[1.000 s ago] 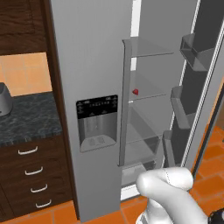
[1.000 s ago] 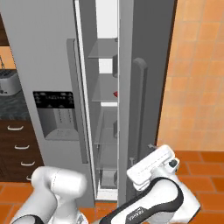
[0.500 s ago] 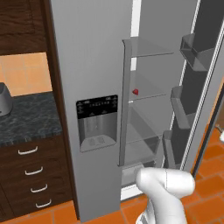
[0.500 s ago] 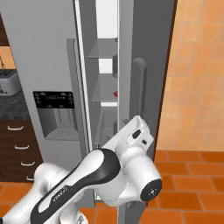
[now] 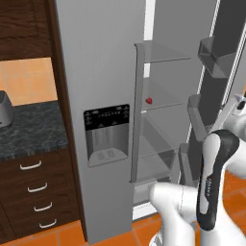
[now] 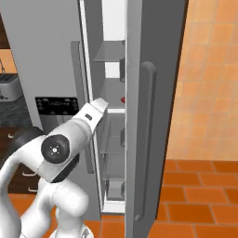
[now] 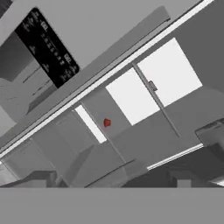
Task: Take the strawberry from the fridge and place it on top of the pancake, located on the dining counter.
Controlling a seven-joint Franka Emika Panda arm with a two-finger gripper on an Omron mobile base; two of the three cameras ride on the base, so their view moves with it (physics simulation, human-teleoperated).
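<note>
Inside the open fridge (image 5: 101, 72), on a glass shelf (image 5: 166, 98) about halfway up, sits the strawberry (image 5: 149, 101), small and red, near the shelf's front left edge. Left of it, on the closed door, is the black dispenser panel (image 5: 106, 134). The right-hand door stands open, its bins (image 5: 214, 60) facing the shelves. The arm reaches toward the opening, well short of the berry; whether its fingers are spread or closed cannot be told.

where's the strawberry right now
The strawberry sits on a middle glass shelf inside the open fridge, near the shelf's left front corner in the left base view.
</note>
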